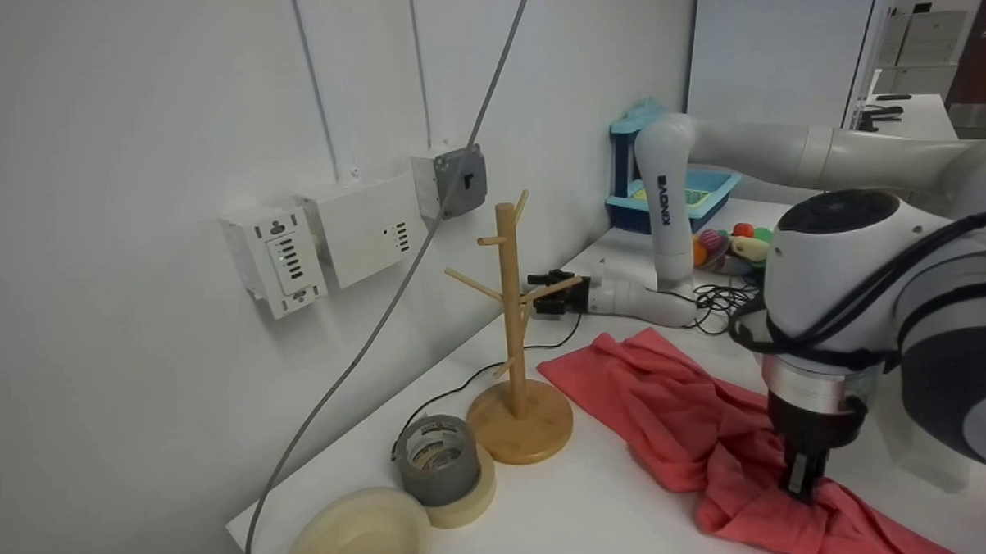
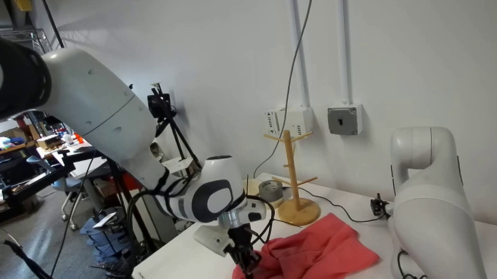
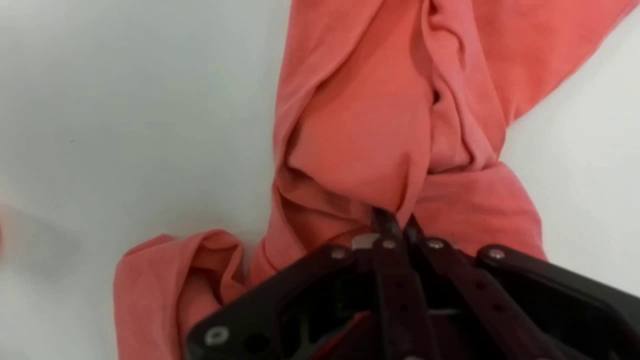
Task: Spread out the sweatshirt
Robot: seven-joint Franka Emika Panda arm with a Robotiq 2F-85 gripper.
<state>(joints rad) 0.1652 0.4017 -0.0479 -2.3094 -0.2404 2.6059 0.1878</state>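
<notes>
The black two-fingered claw (image 3: 399, 223) pinched a fold of the wrinkled coral-red fabric sweatshirt (image 1: 686, 418), bunched on the white table (image 1: 583, 520). The cloth seemed light and limp; its far end, near the wooden mug tree (image 1: 515, 334), likely offered better hold.

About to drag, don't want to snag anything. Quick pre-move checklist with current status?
1. Grip, gripper shut on sweatshirt: ok, a fold looks pinched in the wrist view.
2. Only one layer caught: cannot tell, the cloth overlaps there.
3. Sweatshirt spread flat: not ok, it lies bunched and folded.
4. Sweatshirt free of mug tree: ok, apart in both exterior views, but near its base.
5. Sweatshirt free of Kinova arm: ok, a gap shows in an exterior view.
</notes>
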